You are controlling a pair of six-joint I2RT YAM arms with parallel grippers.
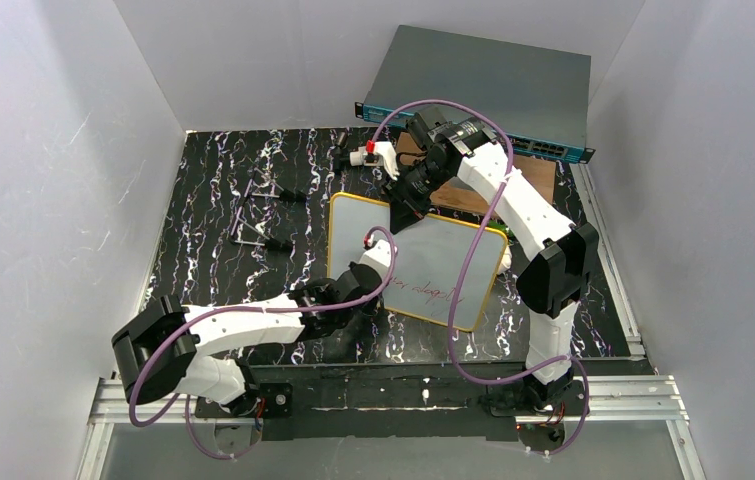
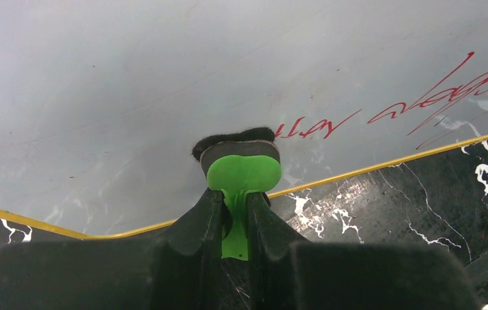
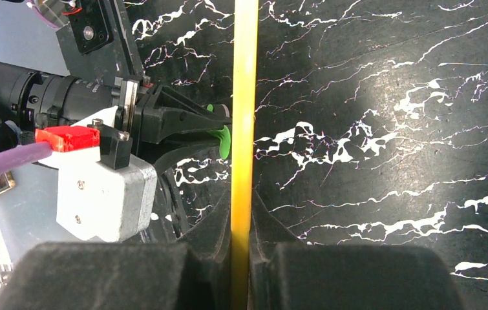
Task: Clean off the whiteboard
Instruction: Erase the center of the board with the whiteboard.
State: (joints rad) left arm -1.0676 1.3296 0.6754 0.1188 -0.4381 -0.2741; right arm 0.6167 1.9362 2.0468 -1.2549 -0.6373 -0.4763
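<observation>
The whiteboard [image 1: 433, 265], white with a yellow rim, is held up at a slant over the black marbled table. Red handwriting [image 2: 435, 97] crosses its near right part. My left gripper [image 2: 234, 197] is shut on the green handle of an eraser [image 2: 241, 169], whose black felt pad presses on the board just left of the writing. In the top view the left gripper [image 1: 371, 250] is over the board's left half. My right gripper [image 3: 241, 219] is shut on the board's yellow rim [image 3: 244, 97], seen edge-on; in the top view that right gripper [image 1: 400, 207] is at the board's far edge.
A grey network switch [image 1: 483, 85] leans at the back. A brown wooden board [image 1: 533, 175] lies under the right arm. A small white and red part [image 1: 373, 155] sits behind the whiteboard. Metal clips [image 1: 258, 215] lie on the table [image 1: 203, 270] to the left.
</observation>
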